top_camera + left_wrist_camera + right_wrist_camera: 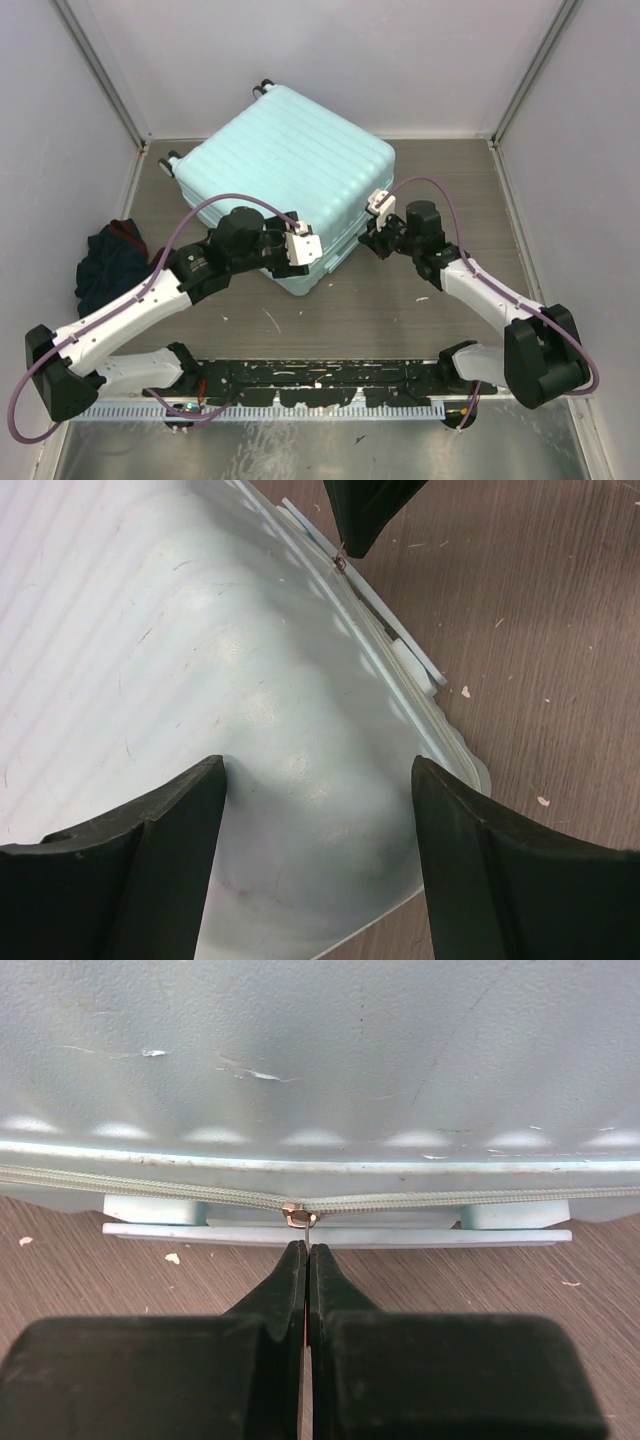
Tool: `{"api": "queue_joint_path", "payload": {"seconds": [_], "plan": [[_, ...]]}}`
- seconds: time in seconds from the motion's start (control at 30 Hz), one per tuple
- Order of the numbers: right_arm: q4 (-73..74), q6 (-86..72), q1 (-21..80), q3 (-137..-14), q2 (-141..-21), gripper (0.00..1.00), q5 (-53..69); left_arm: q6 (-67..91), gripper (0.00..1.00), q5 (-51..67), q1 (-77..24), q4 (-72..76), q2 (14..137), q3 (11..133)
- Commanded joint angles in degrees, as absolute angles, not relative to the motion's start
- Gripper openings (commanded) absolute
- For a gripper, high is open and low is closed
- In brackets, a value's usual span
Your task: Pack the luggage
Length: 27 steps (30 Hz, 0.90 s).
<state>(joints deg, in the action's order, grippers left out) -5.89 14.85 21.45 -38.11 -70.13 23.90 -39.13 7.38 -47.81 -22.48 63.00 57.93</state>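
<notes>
The luggage (285, 160) is a pale mint ribbed hard-shell suitcase lying closed on the table; small black wheels show at its far corner. My left gripper (305, 250) is open, its jaws spread over the suitcase's near rounded corner (300, 780), holding nothing. My right gripper (372, 238) is at the suitcase's near right side, shut on the small metal zipper pull (300, 1216) of the seam zipper. The right gripper's tips (345, 535) also show in the left wrist view, at the zipper. The lining is hidden.
A heap of dark blue and red clothes (110, 262) lies on the table at the left by the wall. The suitcase's pale blue side handle (335, 1232) sits just under the zipper. White walls close in on three sides.
</notes>
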Motion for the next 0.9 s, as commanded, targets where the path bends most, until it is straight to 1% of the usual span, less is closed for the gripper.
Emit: {"api": "queue_joint_path", "payload": {"seconds": [0.0,0.1,0.13,0.17,0.23,0.3,0.5,0.63,0.73,0.8,0.87], "plan": [[-8.51,21.76,13.69,-40.09,-66.87,0.01,19.18,-42.59,0.7,-1.97,-43.89,-34.11,65.76,56.15],[-8.66,20.73,12.12,-40.03,-67.82,0.01,19.84,-42.79,0.69,-0.76,-43.8,-34.02,65.55,56.92],[-8.17,20.03,12.02,-40.23,-67.89,0.01,20.9,-42.54,0.7,0.37,-43.81,-32.93,64.83,57.19],[-7.15,19.03,11.99,-40.39,-67.79,0.01,22.53,-42.14,0.73,1.5,-43.95,-31.67,64.17,57.63],[-6.7,15.92,12.62,-40.03,-67.37,0.01,25.25,-40.95,0.85,2.91,-44.98,-30.57,64.32,59.82],[-6.7,14.61,14.33,-39.28,-66.62,0.01,25.92,-38.83,0.92,2.74,-46.23,-29.89,65.82,62.96],[-10.02,11.21,18.78,-37.22,-66.4,0.01,25.06,-36.79,1.0,-1.72,-49.8,-24.19,71.08,67.61],[-11.03,9.9,22.24,-37.18,-66.97,0.01,22.62,-34.77,1.0,-4.73,-50.89,-21.81,75.99,70.47],[-12.08,9.29,24.53,-36.28,-66.59,0.01,20.85,-32.29,0.96,-6.85,-50.89,-22.89,79.68,73.46],[-12.19,8.17,25.17,-35.68,-66.23,0.01,20.45,-32.51,0.91,-8.24,-50.83,-24.41,80.37,73.21],[-11.55,7.83,25.77,-35.1,-65.55,0.01,20.71,-33.87,0.82,-8.75,-50.49,-25.54,78.96,70.77]]}}
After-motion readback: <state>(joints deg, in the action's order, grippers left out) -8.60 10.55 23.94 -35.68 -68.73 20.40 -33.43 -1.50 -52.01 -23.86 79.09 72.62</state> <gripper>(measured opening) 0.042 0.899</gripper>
